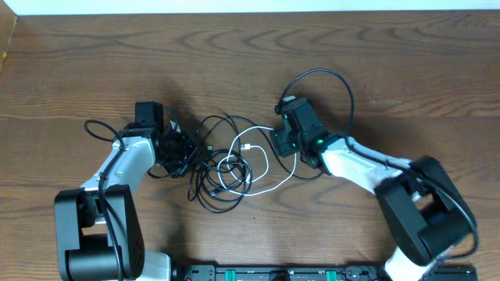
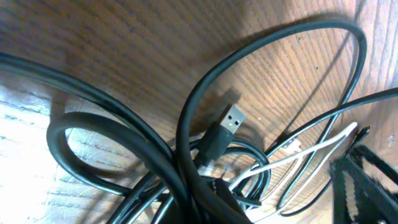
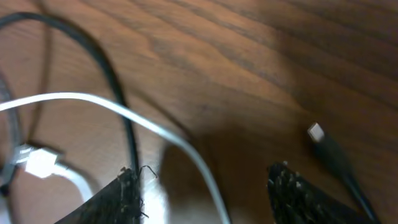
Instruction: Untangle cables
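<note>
The left end effector (image 1: 176, 148), pressed together, is buried in the black cables (image 1: 195, 164) on the table (image 1: 391, 62), and the white cable (image 1: 268, 164) loops rightward into the spread right end effector (image 3: 205, 186); these light, limp, slippery cords probably grip best just behind a stiff plug (image 2: 224, 127).

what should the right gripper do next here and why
Probably close the right gripper on the white cable, which runs between its open fingers, then ease it away from the black cables. The left gripper sits shut in that tangle, so pulling the white strand out may loosen it.
</note>
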Available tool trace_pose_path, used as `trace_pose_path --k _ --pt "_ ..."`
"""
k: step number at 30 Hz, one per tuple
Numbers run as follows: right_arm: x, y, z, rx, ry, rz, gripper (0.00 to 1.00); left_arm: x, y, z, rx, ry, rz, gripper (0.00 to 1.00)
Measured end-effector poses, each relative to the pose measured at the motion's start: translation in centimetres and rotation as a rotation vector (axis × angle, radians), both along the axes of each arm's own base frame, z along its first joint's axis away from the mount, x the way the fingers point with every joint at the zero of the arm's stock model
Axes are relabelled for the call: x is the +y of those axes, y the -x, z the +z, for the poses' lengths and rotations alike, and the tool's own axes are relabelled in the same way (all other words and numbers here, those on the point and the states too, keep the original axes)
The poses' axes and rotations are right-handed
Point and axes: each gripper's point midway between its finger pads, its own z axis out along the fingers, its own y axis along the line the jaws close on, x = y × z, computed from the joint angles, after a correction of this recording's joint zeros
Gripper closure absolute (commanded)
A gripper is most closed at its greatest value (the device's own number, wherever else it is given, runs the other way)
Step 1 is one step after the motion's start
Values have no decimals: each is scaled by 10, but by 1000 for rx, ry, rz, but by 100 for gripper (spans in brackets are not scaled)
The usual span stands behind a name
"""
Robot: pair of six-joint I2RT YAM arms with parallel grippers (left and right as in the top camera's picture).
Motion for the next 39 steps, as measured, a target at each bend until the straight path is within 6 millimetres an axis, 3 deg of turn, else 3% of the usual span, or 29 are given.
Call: trace_pose_path --k 5,7,9,11,15,17,23,26,28,30,34,39 --pt "-2 -7 -14 -25 46 12 50 0 0 0 0 0 0 91" --pt "-2 -10 -16 -41 64 24 63 0 0 0 0 0 0 86" --pt "-1 -16 -16 -68 79 40 96 0 0 0 0 0 -1 84" --pt "0 -18 -16 -77 86 51 99 0 0 0 0 0 -3 83" --pt "1 -19 -16 -84 87 60 99 0 0 0 -3 -1 -7 37" --pt "-2 -21 -15 -88 98 49 99 0 1 0 -4 -2 -10 3" --pt "-24 -23 -8 -54 185 -21 99 -3 1 1 -6 20 -16 2" --pt "-30 -26 23 -73 175 -48 99 -10 1 6 -14 68 -28 2" --pt "-27 -31 64 -135 118 -57 99 -18 -2 12 -51 114 -58 2" --pt "-23 -35 121 -227 26 -56 99 -27 -9 21 -120 168 -106 2" --pt "-24 -18 195 -325 -85 -31 99 -47 -20 37 -244 250 -201 2" --pt "-30 11 230 -347 -131 18 99 -64 -31 52 -364 283 -281 2"
